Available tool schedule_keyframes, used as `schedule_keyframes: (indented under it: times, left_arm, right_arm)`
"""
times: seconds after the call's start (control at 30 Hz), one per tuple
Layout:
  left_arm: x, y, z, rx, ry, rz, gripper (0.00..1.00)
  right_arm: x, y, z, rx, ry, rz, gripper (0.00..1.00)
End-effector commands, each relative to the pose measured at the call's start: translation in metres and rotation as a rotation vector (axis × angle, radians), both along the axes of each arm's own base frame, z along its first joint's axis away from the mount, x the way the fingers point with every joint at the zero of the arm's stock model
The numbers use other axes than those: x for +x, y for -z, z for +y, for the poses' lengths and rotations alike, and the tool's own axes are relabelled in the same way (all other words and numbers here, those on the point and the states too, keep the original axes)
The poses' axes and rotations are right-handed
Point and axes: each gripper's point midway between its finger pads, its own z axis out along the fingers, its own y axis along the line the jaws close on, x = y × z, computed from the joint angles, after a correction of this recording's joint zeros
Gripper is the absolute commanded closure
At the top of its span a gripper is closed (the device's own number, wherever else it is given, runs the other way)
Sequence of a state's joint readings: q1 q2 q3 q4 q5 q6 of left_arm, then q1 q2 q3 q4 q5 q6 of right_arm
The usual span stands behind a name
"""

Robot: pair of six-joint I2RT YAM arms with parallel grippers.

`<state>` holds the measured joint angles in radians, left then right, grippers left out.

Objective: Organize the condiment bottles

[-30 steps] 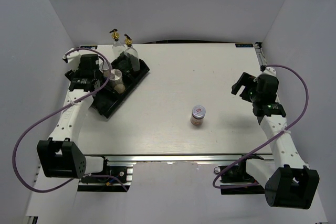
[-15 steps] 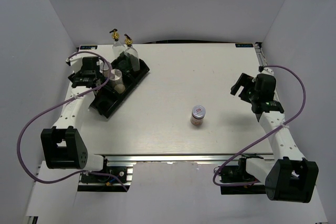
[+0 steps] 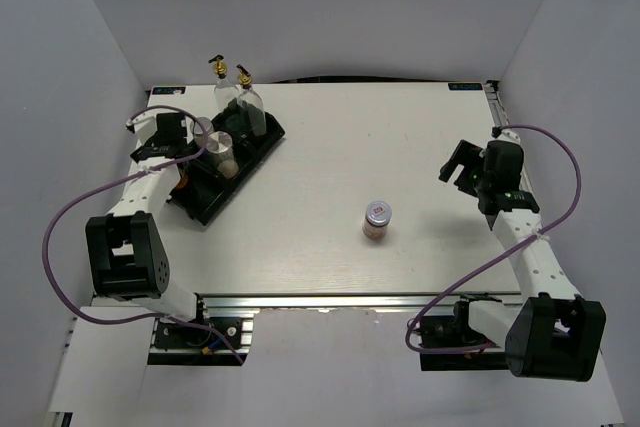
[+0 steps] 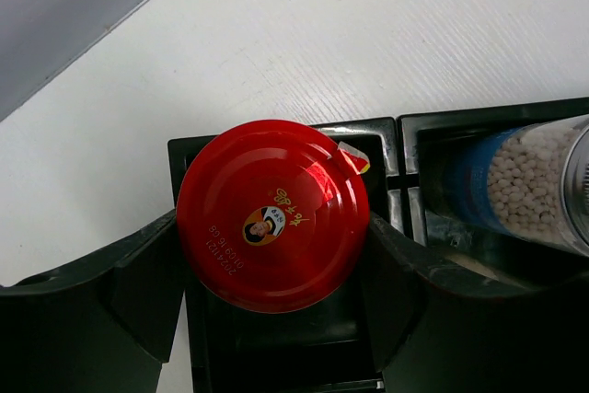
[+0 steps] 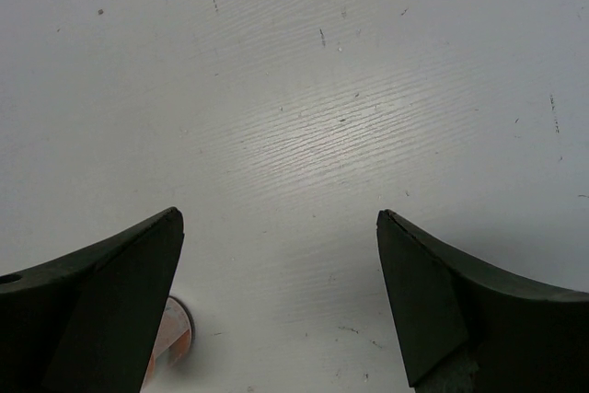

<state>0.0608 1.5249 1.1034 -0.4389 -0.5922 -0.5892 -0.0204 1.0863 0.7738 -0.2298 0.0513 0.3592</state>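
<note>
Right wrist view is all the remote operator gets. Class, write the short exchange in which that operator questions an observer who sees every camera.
Operator: Something round peeks in at my bottom left. What is it?
Observer: The silver-lidded jar. It stands alone on the table, left of the open right gripper.
Operator: Where are the other bottles?
Observer: The farther cruet and the nearer cruet stand upright in the black tray at the table's far left.
Operator: And the other arm?
Observer: The left gripper is over that tray. Its fingers sit close on both sides of the red-lidded jar, which is in a tray compartment. I cannot tell whether they are squeezing it.
</note>
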Motion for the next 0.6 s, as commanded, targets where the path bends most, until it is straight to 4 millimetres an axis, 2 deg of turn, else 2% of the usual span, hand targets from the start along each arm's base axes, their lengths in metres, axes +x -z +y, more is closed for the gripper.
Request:
schedule_keyframes:
  times: [0.0,0.07,0.1,0.13,0.17,0.23,0.3,0.47,0.5,0.57]
  left_arm:
    - [0.0229,-0.0406,0.0059,0.012,-0.024,-0.173,0.75]
    - [0.0241,-0.0392,0.0061,0.008,-0.021,-0.172,0.72]
    - [0.0240,-0.0368,0.0050,0.006,-0.016,-0.162,0.66]
    - [0.0249,-0.0373,0.0051,0.007,-0.015,-0.164,0.59]
    - [0.0258,-0.0369,0.0053,0.009,-0.014,-0.164,0.43]
    - [0.0258,-0.0376,0.0059,0.013,-0.014,-0.164,0.36]
    - [0.0244,-0.0379,0.0061,0.015,-0.015,-0.160,0.23]
    - [0.0199,-0.0352,0.0050,0.010,-0.011,-0.143,0.09]
    - [0.0190,-0.0344,0.0059,0.012,-0.013,-0.139,0.03]
    - [0.0176,-0.0343,0.0061,0.011,-0.018,-0.135,0.02]
  right_arm:
    - [0.0071,-0.0096,-0.0045,-0.007,0.019,-0.033,0.11]
    - [0.0065,-0.0081,-0.0051,-0.009,0.021,-0.025,0.10]
    - [0.0068,-0.0087,-0.0053,-0.009,0.023,-0.027,0.11]
    - [0.0069,-0.0078,-0.0056,-0.010,0.025,-0.024,0.11]
    - [0.0067,-0.0071,-0.0056,-0.010,0.025,-0.022,0.10]
    - [0.0075,-0.0082,-0.0053,-0.009,0.023,-0.025,0.11]
    - [0.0072,-0.0071,-0.0053,-0.009,0.023,-0.019,0.11]
    - [0.0058,-0.0055,-0.0031,-0.001,0.014,-0.016,0.11]
    - [0.0052,-0.0045,-0.0026,0.000,0.011,-0.013,0.11]
    - [0.0046,-0.0041,-0.0023,0.002,0.010,-0.011,0.11]
